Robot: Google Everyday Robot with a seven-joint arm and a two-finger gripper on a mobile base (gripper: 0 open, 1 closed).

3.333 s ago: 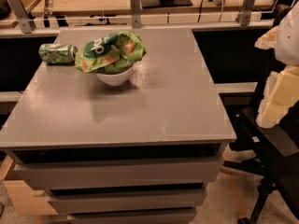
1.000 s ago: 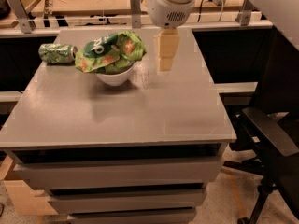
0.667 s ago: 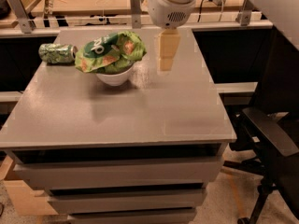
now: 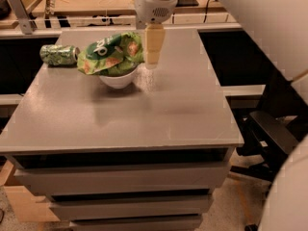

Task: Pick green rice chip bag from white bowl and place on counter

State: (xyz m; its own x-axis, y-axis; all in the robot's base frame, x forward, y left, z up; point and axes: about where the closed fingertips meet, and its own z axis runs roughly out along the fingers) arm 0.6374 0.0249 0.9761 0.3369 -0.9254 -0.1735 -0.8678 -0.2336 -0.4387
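The counter (image 4: 183,109) has bare grey surface in front of and to the right of the gripper, so there is room to set something down. The chip bag (image 4: 111,52) lies just left of the gripper, slumped across the bowl (image 4: 118,79) and overhanging its rim on both sides. Its long axis runs roughly left to right, and the printed logo face is turned up and toward the camera. Its right end rises slightly and points at the gripper.

The gripper (image 4: 153,61) hangs upright beside that right end, with its tip well above the bowl's rim. It is open, but I cannot tell whether it touches the bag.

I judge this to be the reach before the grasp, with nothing lifted yet. The next move calls for shifting left over the raised right end and closing on a crinkled fold.

A soda can (image 4: 58,54) lies on its side well to the left, beyond the bag.
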